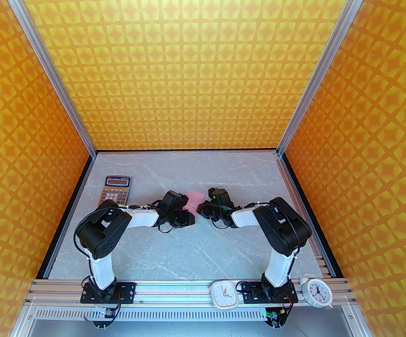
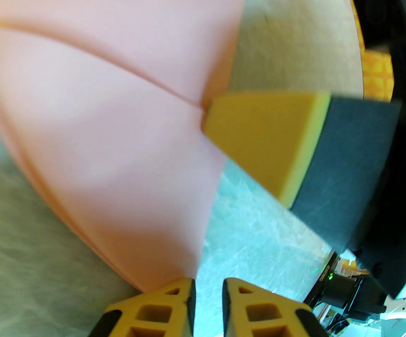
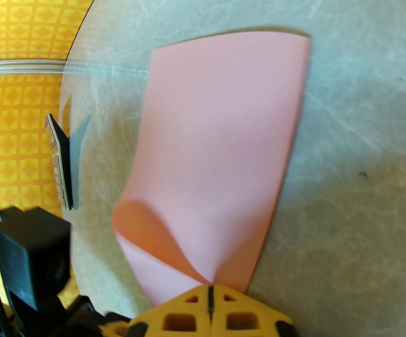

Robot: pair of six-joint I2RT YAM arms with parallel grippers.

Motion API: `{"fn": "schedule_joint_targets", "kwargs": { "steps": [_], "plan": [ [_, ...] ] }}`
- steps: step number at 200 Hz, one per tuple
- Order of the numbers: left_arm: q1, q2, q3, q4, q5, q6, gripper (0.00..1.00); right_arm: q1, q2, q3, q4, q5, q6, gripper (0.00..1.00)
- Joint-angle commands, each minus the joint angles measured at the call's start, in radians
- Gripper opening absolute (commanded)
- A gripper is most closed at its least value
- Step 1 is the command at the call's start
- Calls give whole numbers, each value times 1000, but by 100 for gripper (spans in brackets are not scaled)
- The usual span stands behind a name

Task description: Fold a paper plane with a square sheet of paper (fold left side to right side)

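The square sheet of paper (image 1: 193, 199) is pale pink and lies folded over on the marble table between my two grippers. In the left wrist view the paper (image 2: 101, 118) shows a seam running to its right edge, where a yellow fingertip (image 2: 259, 135) of my right gripper touches it. My left gripper (image 2: 208, 286) stands with a narrow empty gap between its fingers, at the paper's near corner. In the right wrist view my right gripper (image 3: 210, 290) is shut, its tip on the paper's (image 3: 217, 135) near edge beside a curled-up flap. From above, my left gripper (image 1: 190, 217) and right gripper (image 1: 199, 209) nearly meet.
An orange-keyed calculator (image 1: 117, 190) lies at the table's far left, also seen edge-on as the calculator (image 3: 59, 163). A square white clock (image 1: 224, 295) and a round white clock (image 1: 316, 291) sit on the front rail by the right arm's base. Orange patterned walls enclose the table.
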Motion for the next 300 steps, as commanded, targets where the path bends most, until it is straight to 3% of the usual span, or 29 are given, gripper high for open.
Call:
{"fn": "schedule_joint_targets", "kwargs": {
  "steps": [1,173,233,300],
  "plan": [
    [-13,32,16,-40,17,21,20,-2,43,14,-33,21,-20,0],
    [-61,5,72,-259,-11,131,20,-2,44,8,-43,32,-19,0],
    [63,-92,108,-207,-10,79,21,-2,37,5,-48,23,-25,0],
    [114,28,201,-163,1,64,21,-2,42,0,-39,24,-22,0]
  ]
}}
